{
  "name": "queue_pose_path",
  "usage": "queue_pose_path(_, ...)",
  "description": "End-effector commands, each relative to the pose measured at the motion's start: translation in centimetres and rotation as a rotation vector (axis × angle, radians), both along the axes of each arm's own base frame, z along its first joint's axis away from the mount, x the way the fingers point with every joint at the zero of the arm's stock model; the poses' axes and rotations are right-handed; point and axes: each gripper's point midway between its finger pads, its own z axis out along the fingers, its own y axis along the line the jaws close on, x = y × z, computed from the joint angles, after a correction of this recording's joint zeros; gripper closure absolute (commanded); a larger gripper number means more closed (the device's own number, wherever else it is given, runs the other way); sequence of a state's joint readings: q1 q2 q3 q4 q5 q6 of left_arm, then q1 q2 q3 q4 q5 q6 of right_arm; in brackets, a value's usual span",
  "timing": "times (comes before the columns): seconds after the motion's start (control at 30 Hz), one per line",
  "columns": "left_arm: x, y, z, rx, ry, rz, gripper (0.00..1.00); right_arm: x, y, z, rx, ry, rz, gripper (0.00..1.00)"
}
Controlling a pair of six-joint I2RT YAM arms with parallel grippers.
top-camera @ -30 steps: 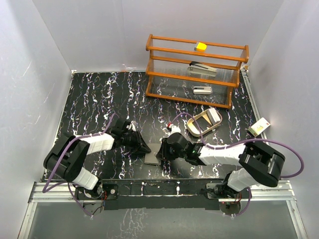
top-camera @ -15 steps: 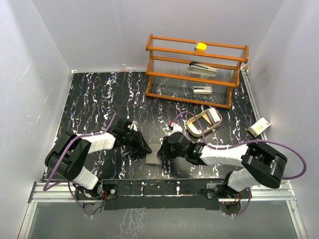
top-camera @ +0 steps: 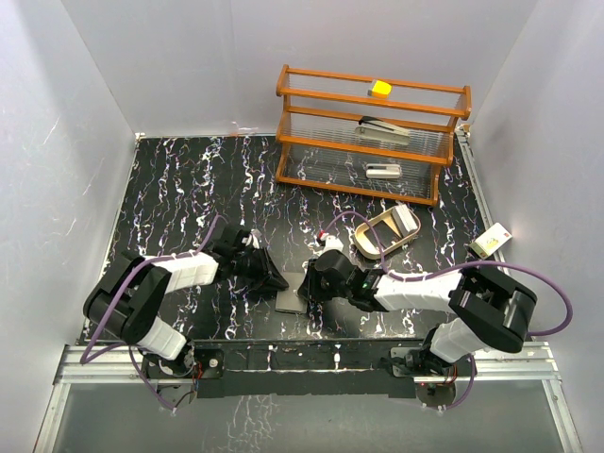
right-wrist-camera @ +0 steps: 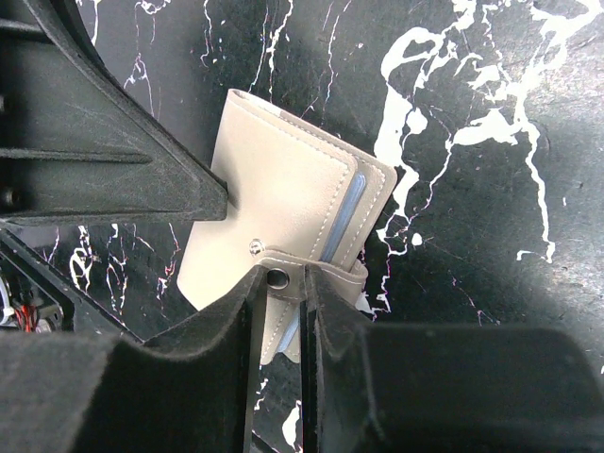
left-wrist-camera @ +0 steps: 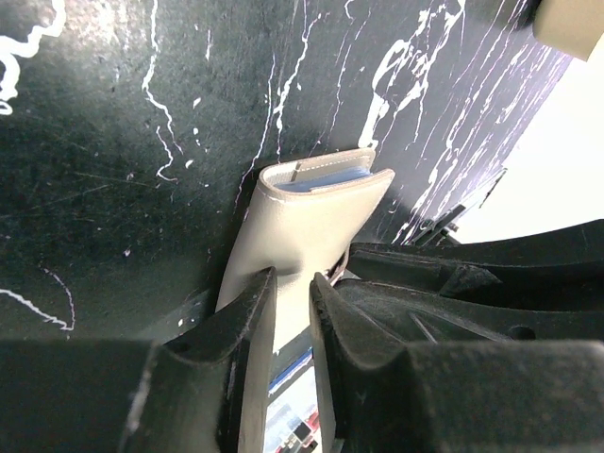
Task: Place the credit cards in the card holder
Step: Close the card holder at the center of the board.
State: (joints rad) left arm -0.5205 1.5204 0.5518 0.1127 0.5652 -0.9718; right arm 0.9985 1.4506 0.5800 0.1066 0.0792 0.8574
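Note:
The grey card holder (top-camera: 291,300) lies folded on the black marbled table between my two grippers. A pale blue credit card (right-wrist-camera: 344,222) is tucked inside it, its edge showing at the holder's open side (left-wrist-camera: 330,181). My left gripper (left-wrist-camera: 293,283) is shut on one cover of the card holder (left-wrist-camera: 302,226), and a printed card shows lower down between its fingers. In the right wrist view my right gripper (right-wrist-camera: 283,276) is shut on the snap strap (right-wrist-camera: 326,278) of the card holder (right-wrist-camera: 283,198). Seen from above, the left gripper (top-camera: 274,280) and the right gripper (top-camera: 311,283) meet over the holder.
A wooden rack (top-camera: 368,132) at the back holds a yellow block (top-camera: 380,89), a stapler (top-camera: 382,130) and a small white item (top-camera: 382,171). A tan oval tray (top-camera: 385,231) lies behind the right arm. A small box (top-camera: 491,241) sits by the right wall.
The right arm has shifted slightly at the card holder. The left arm and the holder have stayed in place.

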Motion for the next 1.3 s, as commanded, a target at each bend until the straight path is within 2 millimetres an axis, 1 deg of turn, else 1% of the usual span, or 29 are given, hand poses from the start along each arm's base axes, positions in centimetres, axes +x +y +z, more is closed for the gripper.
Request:
queue_pose_path(0.0,-2.8,0.5,-1.4,0.057,0.074,-0.026,0.79,1.5,2.4,2.7,0.091,-0.060,-0.001,0.83)
queue_pose_path(0.13,-2.3,0.0,-0.5,0.038,0.050,-0.028,0.79,1.5,2.3,3.6,0.101,-0.072,-0.005,0.83)
queue_pose_path(0.27,-2.3,0.0,-1.1,0.048,0.062,-0.037,0.81,1.4,2.4,4.5,0.120,-0.078,0.000,0.84)
queue_pose_path(0.47,-2.8,0.2,-2.0,0.055,0.079,-0.034,0.82,0.9,1.6,3.9,0.117,-0.066,-0.008,0.83)
queue_pose_path(0.67,-3.2,0.7,-2.6,0.093,0.085,-0.035,0.82,1.0,1.4,3.5,0.105,-0.061,-0.016,0.83)
queue_pose_path(0.83,-3.2,0.8,-2.8,0.103,0.091,-0.036,0.82,1.1,0.6,2.5,0.054,-0.055,-0.037,0.83)
queue_pose_path(0.93,-3.3,0.9,-3.0,0.110,0.092,-0.035,0.82,1.1,0.3,3.1,0.057,-0.065,-0.042,0.83)
queue_pose_path(1.07,-3.2,0.9,-3.0,0.116,0.091,-0.034,0.82,1.0,0.2,4.3,0.066,-0.079,-0.037,0.83)
queue_pose_path(1.17,-3.2,0.9,-3.0,0.122,0.089,-0.038,0.82,0.8,-0.1,4.4,0.073,-0.077,-0.038,0.82)
queue_pose_path(1.27,-3.1,1.0,-3.1,0.126,0.090,-0.037,0.82,0.5,0.0,4.1,0.086,-0.063,-0.032,0.83)
